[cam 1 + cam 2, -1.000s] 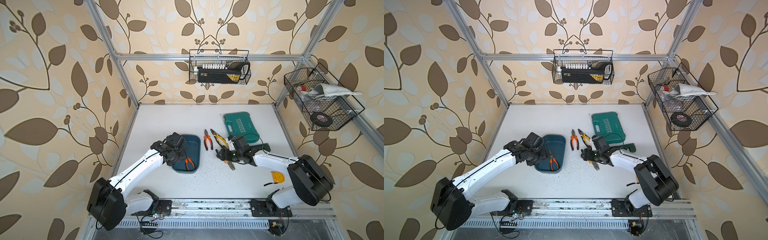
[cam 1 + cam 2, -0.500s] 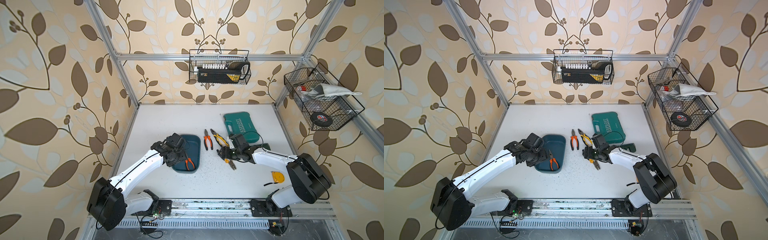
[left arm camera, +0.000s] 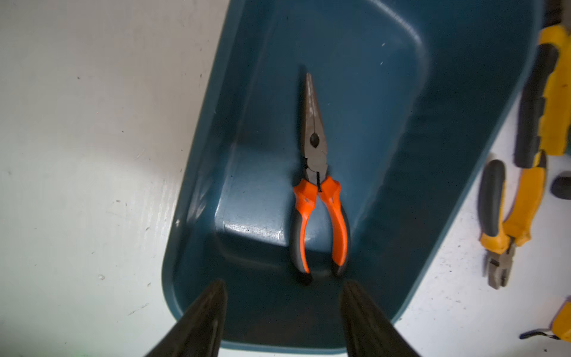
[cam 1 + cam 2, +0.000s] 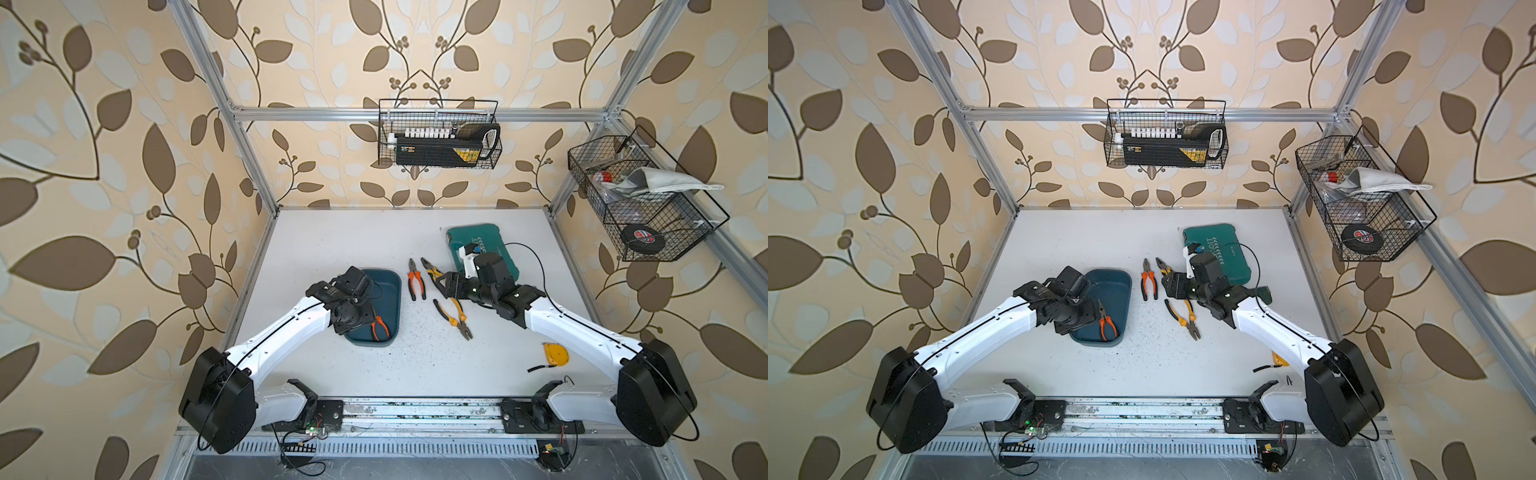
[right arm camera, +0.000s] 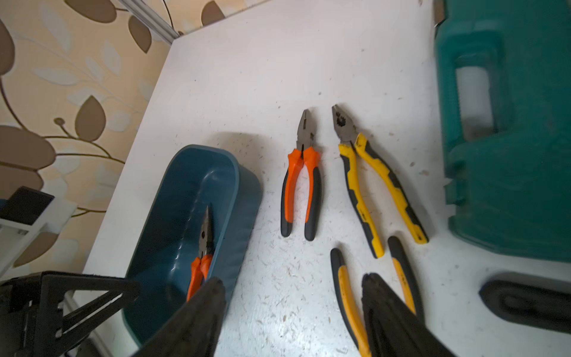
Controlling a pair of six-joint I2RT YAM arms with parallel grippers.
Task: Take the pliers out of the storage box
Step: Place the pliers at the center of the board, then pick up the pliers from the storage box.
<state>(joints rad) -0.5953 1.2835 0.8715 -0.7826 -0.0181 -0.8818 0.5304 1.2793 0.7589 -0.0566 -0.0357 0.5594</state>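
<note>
We find the left gripper with jaws parted and nothing between them. It is poised over the near end of the storage box, just behind the handle tips of the long-nose pliers. The right gripper is likewise spread and empty, above the table by the near yellow pliers. It does not touch them.

Location: the long-nose pair lies flat on the box floor, in the near half, its handles nearer the wall facing the other tools. Three pairs are already out on the table: the orange pliers, the far yellow pliers and the near yellow pair.

Risks, as we judge them:
- The handle tips sit close to the end wall. A finger coming down there may strike the rim or wedge against the wall and shove or tip the box, which looks light.
- The handles are splayed, so closing on only one would let the tool swing nose-down and slip.
- The long nose may catch the wall on lifting and drag the box along.
- The handles lie across the edge of a raised step in the floor, so the tool may rock at first contact.

Appearance: the nose is slim, tapered, dark grey and closed, with a round hole near the pivot. The grips are curved, orange with grey-black backs and rounded ends. The metal looks dull.
</note>
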